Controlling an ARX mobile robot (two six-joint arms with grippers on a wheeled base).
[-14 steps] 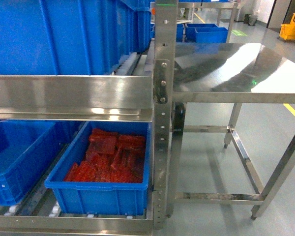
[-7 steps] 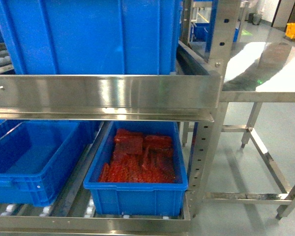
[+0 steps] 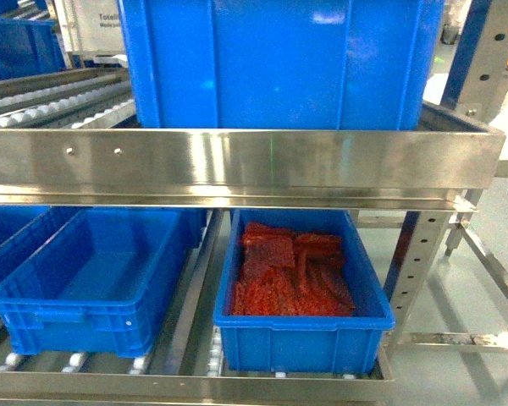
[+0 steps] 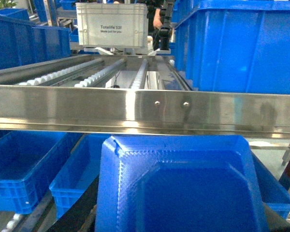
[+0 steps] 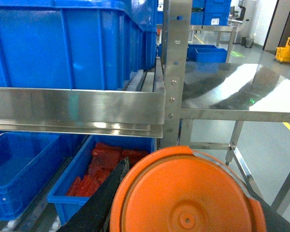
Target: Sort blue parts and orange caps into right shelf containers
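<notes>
the left wrist view is filled at the bottom by a blue part, held at the left end effector; its fingers are hidden below the piece, so a firm pinch is inferred, not seen. the right wrist view shows an orange cap likewise carried at the right end effector, face toward the camera. neither end effector appears in the head view. ahead stands the shelf rail; below it an empty blue crate on the left and a crate of red pieces on the right. judged relation: both lower crates lie forward and below the held items, under the rail, so each arm must dip beneath it.
</notes>
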